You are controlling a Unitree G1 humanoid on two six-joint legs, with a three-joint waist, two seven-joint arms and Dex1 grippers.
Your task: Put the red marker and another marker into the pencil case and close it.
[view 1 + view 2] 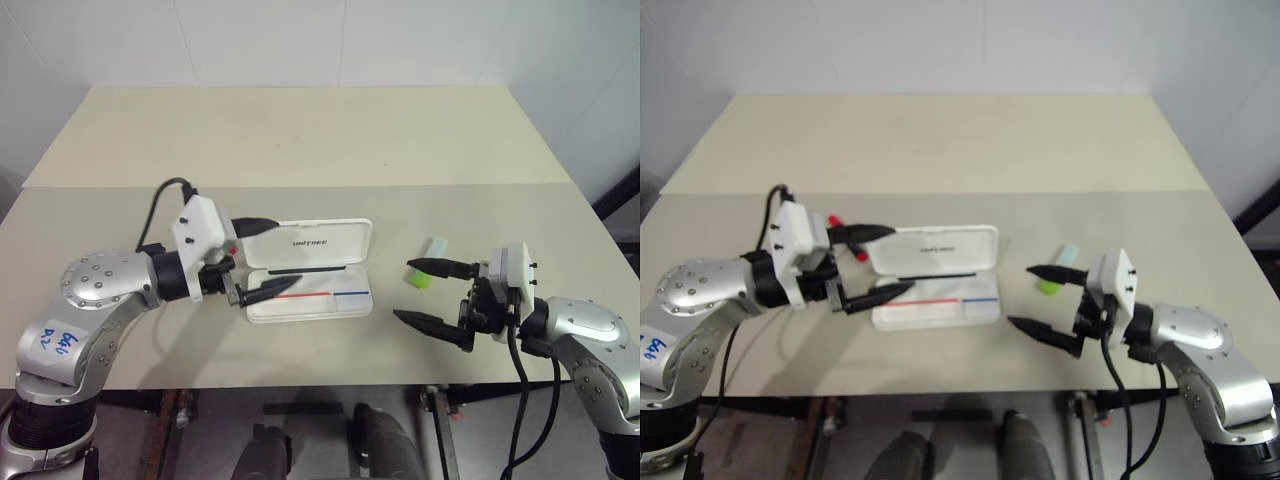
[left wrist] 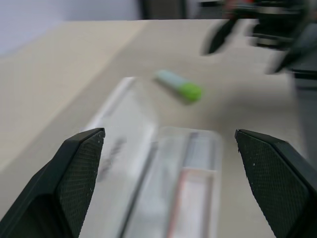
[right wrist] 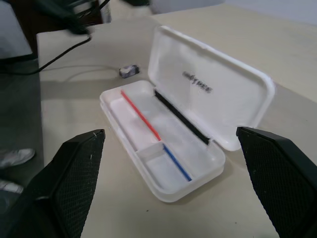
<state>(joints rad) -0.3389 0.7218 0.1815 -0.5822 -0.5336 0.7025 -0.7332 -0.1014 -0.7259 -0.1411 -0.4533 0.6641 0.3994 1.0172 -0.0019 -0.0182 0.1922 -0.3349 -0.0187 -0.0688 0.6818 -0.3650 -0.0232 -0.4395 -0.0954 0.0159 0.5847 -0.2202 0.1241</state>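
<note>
The white hard plastic pencil case (image 1: 309, 292) lies open on the beige surface (image 1: 300, 140), its lid tilted up behind the tray, and both compartments hold nothing. The short red marker (image 1: 847, 247) lies just beside the case on its left, partly hidden by the left gripper (image 1: 876, 262), whose fingers stand wide apart with nothing between them. The light-green highlighter (image 1: 426, 273) lies right of the case, near the right gripper (image 1: 428, 293), also spread apart and holding nothing.
</note>
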